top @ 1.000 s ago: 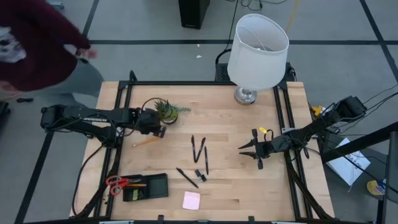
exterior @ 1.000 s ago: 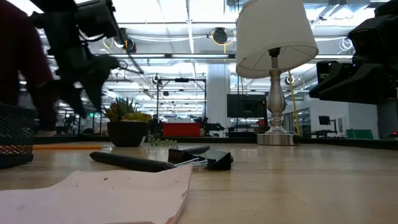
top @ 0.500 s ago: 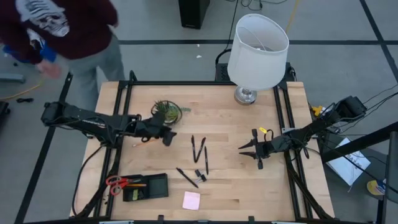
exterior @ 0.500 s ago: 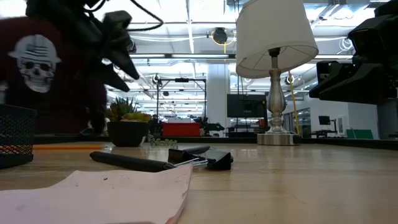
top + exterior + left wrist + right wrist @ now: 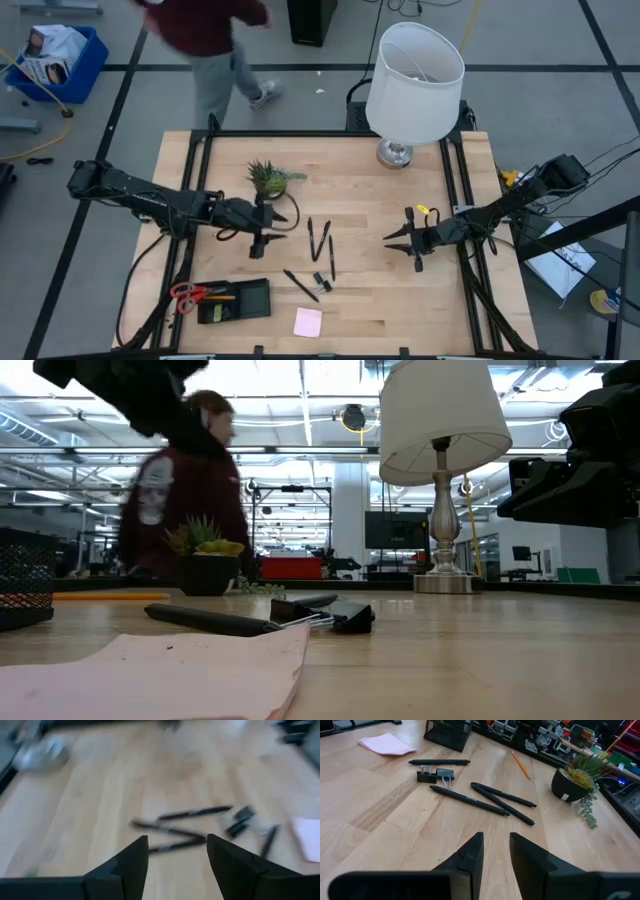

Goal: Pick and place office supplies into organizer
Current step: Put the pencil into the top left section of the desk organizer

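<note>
Several thin black pens (image 5: 318, 240) and black clips (image 5: 321, 281) lie on the wooden table's middle. A pink sticky-note pad (image 5: 307, 321) lies near the front edge. The black organizer (image 5: 245, 299) sits at the front left, with red-handled scissors (image 5: 188, 293) at its left end. An orange pencil (image 5: 521, 765) lies near the potted plant. My left gripper (image 5: 177, 847) hovers open, left of the pens (image 5: 170, 829), holding nothing. My right gripper (image 5: 496, 842) waits right of the pens, its fingers a little apart with nothing between them.
A potted plant (image 5: 268, 178) stands just beyond my left gripper (image 5: 272, 232). A white-shaded lamp (image 5: 414, 70) stands at the table's far edge. A person (image 5: 205, 30) walks past beyond the far left corner. Bare wood lies between the pens and my right gripper (image 5: 393, 240).
My left gripper has swung from beside the plant toward the table's near-right, closer to the pens, rising a little and rolling about its own axis. A person has walked behind the table from the left toward its far side.
</note>
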Robot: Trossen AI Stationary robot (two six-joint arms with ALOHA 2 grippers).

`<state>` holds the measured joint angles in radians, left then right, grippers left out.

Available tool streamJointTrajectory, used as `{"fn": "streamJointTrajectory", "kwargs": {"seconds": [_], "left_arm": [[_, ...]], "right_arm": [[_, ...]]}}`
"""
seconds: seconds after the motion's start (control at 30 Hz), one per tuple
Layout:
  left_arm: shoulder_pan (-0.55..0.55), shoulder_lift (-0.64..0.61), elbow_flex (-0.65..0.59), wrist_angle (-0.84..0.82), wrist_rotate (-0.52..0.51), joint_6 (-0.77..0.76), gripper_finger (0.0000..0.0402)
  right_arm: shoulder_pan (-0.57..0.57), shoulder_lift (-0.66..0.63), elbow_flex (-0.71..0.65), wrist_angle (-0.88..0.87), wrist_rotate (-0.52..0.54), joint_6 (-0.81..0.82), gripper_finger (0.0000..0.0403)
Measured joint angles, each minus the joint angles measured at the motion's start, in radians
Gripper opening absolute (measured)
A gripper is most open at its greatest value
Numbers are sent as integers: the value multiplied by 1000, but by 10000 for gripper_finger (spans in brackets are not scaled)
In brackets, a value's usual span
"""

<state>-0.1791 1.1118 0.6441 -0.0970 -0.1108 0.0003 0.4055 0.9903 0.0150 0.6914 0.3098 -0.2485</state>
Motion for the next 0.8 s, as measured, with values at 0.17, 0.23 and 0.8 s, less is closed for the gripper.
{"fn": "streamJointTrajectory", "kwargs": {"seconds": [0.17,0.23,0.8], "left_arm": [[11,0,0,27,17,-4,207],[22,0,0,-31,16,-101,207],[-284,-442,-48,-242,-182,-207,207]], "right_arm": [[0,0,0,0,0,0,89],[0,0,0,0,0,0,89],[0,0,0,1,0,0,89]]}}
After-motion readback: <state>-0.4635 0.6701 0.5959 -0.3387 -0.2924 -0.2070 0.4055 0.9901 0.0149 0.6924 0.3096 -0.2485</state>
